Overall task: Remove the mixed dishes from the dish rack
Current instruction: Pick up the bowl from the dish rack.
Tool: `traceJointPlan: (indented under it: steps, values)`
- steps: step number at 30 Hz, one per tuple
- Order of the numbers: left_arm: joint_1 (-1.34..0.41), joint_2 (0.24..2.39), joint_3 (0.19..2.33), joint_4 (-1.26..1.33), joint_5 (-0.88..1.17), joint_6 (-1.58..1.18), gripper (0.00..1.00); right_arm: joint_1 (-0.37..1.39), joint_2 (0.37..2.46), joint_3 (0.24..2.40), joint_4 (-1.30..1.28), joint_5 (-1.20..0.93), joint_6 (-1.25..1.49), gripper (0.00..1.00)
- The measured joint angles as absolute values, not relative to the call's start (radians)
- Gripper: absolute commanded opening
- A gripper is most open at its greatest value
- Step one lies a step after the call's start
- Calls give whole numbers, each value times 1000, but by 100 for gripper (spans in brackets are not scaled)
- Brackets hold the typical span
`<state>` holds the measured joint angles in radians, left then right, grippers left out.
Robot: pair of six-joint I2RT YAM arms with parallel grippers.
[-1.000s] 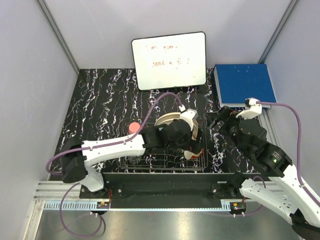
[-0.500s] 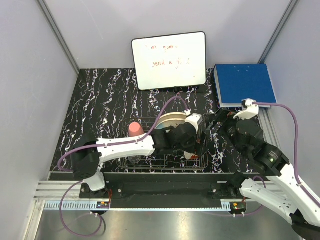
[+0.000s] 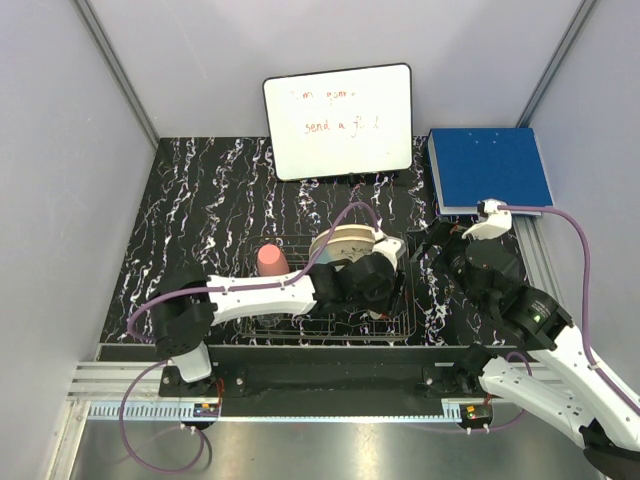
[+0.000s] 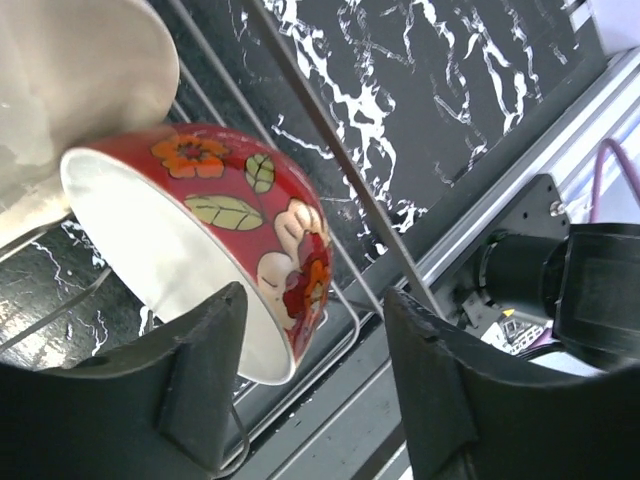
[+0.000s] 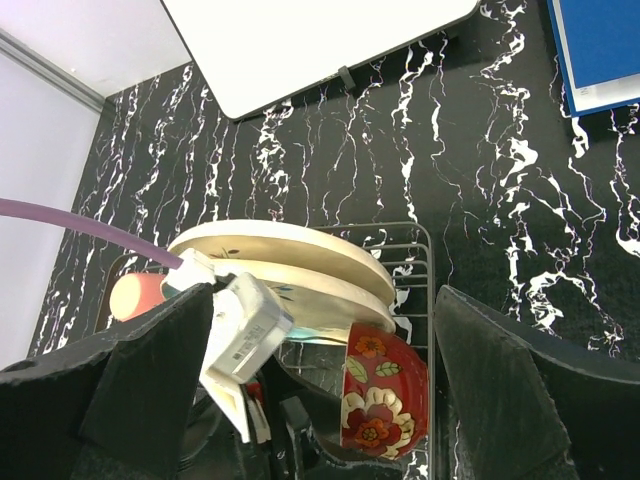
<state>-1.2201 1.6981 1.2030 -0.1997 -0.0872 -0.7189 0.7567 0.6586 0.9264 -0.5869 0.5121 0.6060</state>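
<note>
At the right end of the dish rack (image 5: 408, 262), low in the right wrist view, a red floral bowl (image 5: 385, 400) with a cream inside is seen standing on its edge against the leaning cream plates (image 5: 290, 255). A pink cup (image 5: 135, 293) is set at the far left of the same frame. The step in hand is judged to be the taking of this bowl. The left hand (image 4: 315, 310) is brought close over it with its fingers spread. The lower part of the rim is seen between them in the left wrist view, but no grip is shown. The right hand (image 5: 325, 295) is held wide open and empty above the rack. The bowl is tipped so that its mouth is turned to the lower left of the left wrist frame and its painted wall to the upper right. Its rim runs from upper left to lower right, and its axis is judged to lie nearly level. For the next move, the fingers would need to be closed across the thin rim wall. The bowl would then be lifted clear of the wires and the plate edge before being carried out to the counter (image 3: 200, 200).
</note>
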Motion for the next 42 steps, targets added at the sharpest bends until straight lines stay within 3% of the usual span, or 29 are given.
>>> traceJointPlan:
  steps: [2,5,9,21,31,42]
  values:
    - [-1220,1707,1198,-197,-78,-719,48,757,659,925,-587,512,606,100]
    - [-1220,1710,1188,-184,-70,-719,31,757,659,922,-587,512,606,100]
    - [-1220,1710,1182,-186,-61,-715,1,757,661,921,-587,512,606,100]
    - [-1236,1601,1177,-211,-36,-630,0,757,662,921,-586,512,602,100]
    - [-1225,1461,1305,-466,-97,-482,0,757,670,950,-588,513,587,100]
    - [-1238,1291,1457,-714,-156,-69,0,757,887,1253,-725,511,554,100]
